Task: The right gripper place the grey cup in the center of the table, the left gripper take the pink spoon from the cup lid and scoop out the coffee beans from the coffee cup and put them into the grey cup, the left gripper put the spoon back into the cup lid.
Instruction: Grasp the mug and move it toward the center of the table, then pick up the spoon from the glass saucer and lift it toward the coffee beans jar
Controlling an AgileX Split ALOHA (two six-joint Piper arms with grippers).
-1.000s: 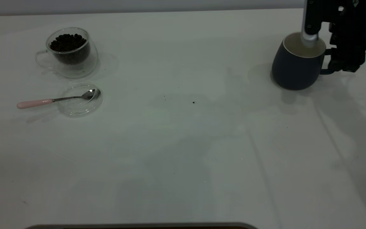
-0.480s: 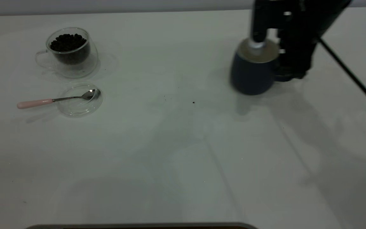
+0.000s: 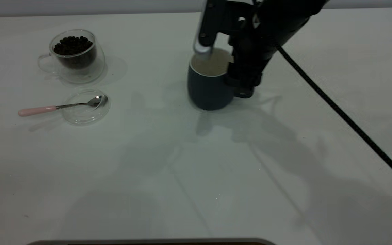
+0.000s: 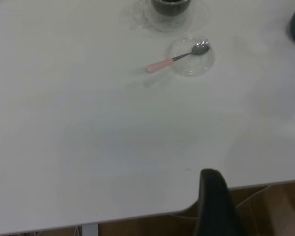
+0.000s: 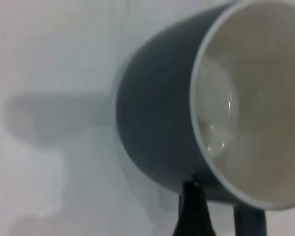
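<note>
Now the grey cup sits upright about mid-table, its off-white inside empty, and I have it pinched by the handle side in the right gripper, whose fingers are pressed together on it just behind the rim. From that gripper, the coffee cup with its coffee beans lies well off to the left, and the cup lid sits just in front of it with the pink spoon resting across it, bowl inside, handle over the rim. To finish this step well I judge I should settle the base flat on the table before letting go (a tilted release could rock it), then part the fingers and back straight off the handle. The left gripper waits at the table's near edge; I cannot tell how its fingers stand.
</note>
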